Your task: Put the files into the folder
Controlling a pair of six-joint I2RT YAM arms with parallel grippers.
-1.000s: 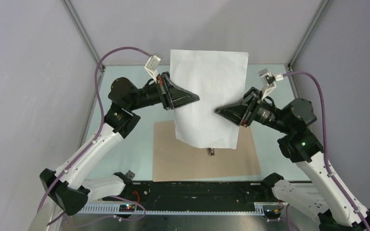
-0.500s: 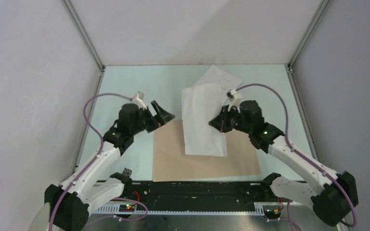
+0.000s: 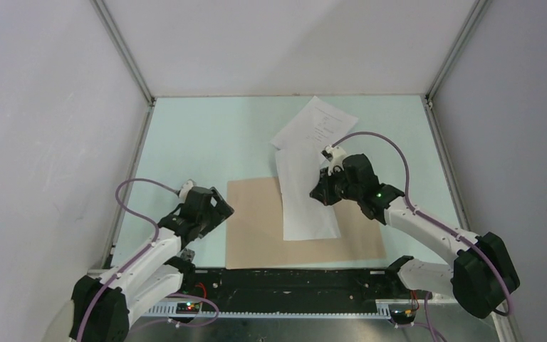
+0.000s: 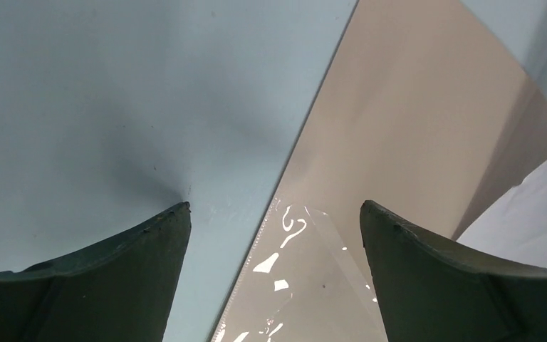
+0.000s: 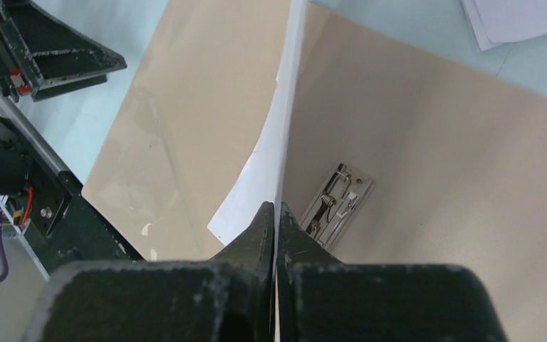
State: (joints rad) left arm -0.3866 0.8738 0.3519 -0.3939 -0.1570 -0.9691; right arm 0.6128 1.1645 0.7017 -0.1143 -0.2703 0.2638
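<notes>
The tan folder (image 3: 256, 235) lies open and flat near the table's front edge, its metal clip (image 5: 335, 203) showing on the inner face. A blank white sheet (image 3: 306, 206) hangs tilted over the folder's middle, and my right gripper (image 3: 318, 191) is shut on its right edge. In the right wrist view the paper (image 5: 274, 142) runs edge-on into the closed jaws of my right gripper (image 5: 275, 208). The printed sheet (image 3: 317, 122) lies on the table beyond the folder. My left gripper (image 4: 274, 206) stands open and empty over the folder's left edge (image 4: 306, 135), low at that edge (image 3: 222, 211).
A clear plastic sleeve (image 4: 306, 285) lies on the folder's left part, under the left gripper. The black rail (image 3: 292, 281) with the arm bases runs along the near edge. Grey enclosure walls (image 3: 50, 142) close in the light green table (image 3: 206, 142).
My left gripper has let go of the blank sheet, opened, and dropped back to the folder's left edge. My right gripper has tightened shut and lowered the sheet from high up onto the folder.
</notes>
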